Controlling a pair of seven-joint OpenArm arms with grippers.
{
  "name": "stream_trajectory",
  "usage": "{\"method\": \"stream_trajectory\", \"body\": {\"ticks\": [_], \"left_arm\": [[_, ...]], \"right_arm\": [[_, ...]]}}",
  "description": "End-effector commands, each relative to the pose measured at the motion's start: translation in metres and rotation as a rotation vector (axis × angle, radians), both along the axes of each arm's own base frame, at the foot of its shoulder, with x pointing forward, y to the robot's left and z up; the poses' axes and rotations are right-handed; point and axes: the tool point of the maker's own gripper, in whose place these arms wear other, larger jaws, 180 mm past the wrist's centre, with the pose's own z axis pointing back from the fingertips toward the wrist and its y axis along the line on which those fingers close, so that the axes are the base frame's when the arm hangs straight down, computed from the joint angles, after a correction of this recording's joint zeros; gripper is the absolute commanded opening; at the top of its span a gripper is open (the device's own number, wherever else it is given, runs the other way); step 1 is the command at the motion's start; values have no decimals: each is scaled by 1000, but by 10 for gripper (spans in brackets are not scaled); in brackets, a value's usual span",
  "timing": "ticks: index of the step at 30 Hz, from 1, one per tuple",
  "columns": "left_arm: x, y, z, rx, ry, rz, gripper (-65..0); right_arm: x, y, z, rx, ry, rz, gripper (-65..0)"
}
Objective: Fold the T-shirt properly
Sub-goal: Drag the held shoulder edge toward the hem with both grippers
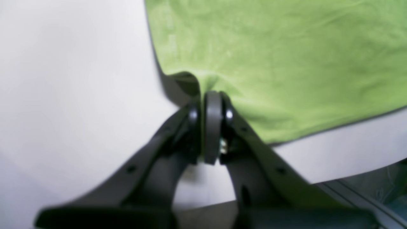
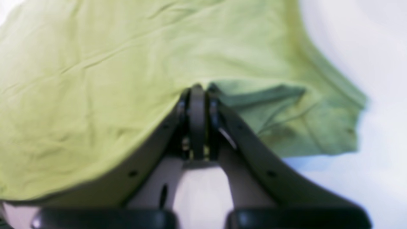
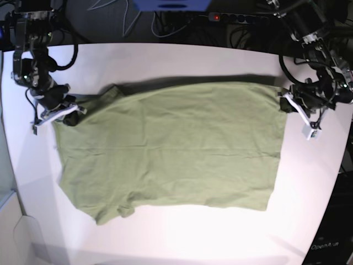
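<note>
The olive-green T-shirt lies spread across the white table, its far edge raised a little and casting a shadow behind it. My right gripper is at the shirt's left end in the base view. In the right wrist view the right gripper is shut on a fold of the T-shirt, with a short sleeve just beside it. My left gripper holds the opposite end. The left wrist view shows the left gripper shut on a corner of the T-shirt.
Cables and a power strip run along the dark back edge. The table's edge passes close under the left gripper. A second sleeve lies flat near the front left. A dark box stands off the front right corner.
</note>
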Motion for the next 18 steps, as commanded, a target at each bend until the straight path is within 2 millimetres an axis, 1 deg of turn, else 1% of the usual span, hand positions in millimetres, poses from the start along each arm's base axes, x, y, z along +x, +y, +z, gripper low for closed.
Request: {"method": "stream_trajectory", "body": {"ticks": [1, 2, 4, 6, 8, 11, 14, 18], "left_arm": [[14, 7, 14, 12, -51, 4, -626], [16, 11, 16, 22, -55, 3, -626], [23, 14, 22, 32, -71, 1, -626], [29, 17, 28, 39, -90, 2, -626], [38, 19, 35, 28, -105, 41, -626], [53, 24, 48, 15, -132, 96, -626], [66, 20, 55, 0, -147, 105, -626], [75, 15, 51, -46, -122, 140, -626]], "right_arm": [[12, -10, 15, -18, -52, -23, -646], [16, -11, 19, -19, -63, -22, -646], [24, -16, 25, -36, -80, -19, -646], [29, -17, 30, -39, -94, -19, -646], [35, -21, 34, -48, -104, -19, -646], [41, -27, 29, -43, -94, -40, -646], [47, -34, 21, -34, -73, -61, -646], [56, -37, 23, -29, -82, -69, -646]]}}
